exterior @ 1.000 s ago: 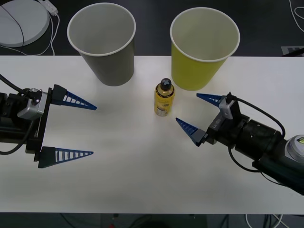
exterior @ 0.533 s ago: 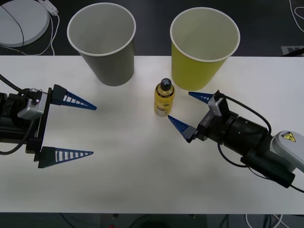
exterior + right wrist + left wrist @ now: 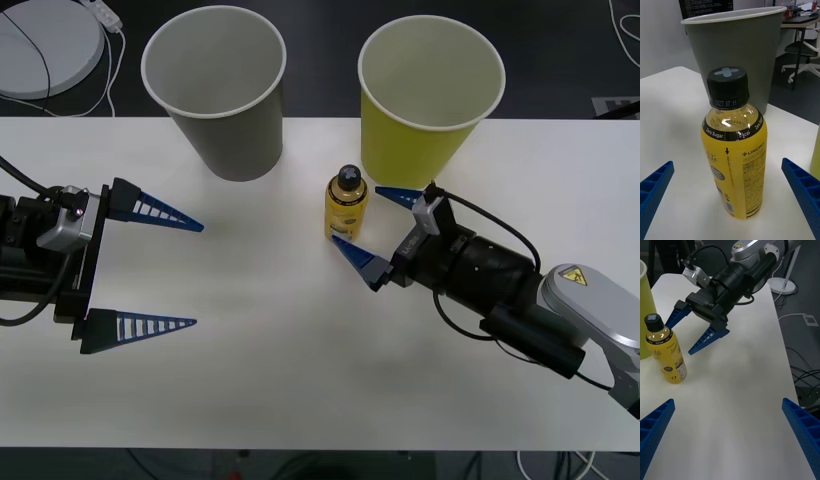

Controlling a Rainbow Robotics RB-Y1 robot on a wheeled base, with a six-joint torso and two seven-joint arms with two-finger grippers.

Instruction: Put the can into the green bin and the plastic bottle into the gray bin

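The plastic bottle [image 3: 346, 205] stands upright at the table's middle, yellow with a black cap [image 3: 728, 86]. My right gripper [image 3: 356, 215] is open right beside it, one fingertip on each side of the bottle's near edge, neither touching. The gray bin [image 3: 215, 90] stands behind-left of the bottle and the green bin [image 3: 430, 100] behind-right, both upright with pale insides. In the left wrist view, the bottle [image 3: 666, 352] shows just in front of the right gripper's blue fingers [image 3: 709, 337]. My left gripper [image 3: 200, 275] waits open at the table's left. The can is out of view.
A white round disc [image 3: 40, 45] with a cable lies off the table's far left corner. The white table [image 3: 300, 380] has bare room in front of the bottle and between the arms. An office chair [image 3: 805, 48] stands in the room behind.
My right gripper has moved left towards the bottle, still open, until its fingertips reached the bottle's sides. The bottle, both bins and the left arm have stayed put.
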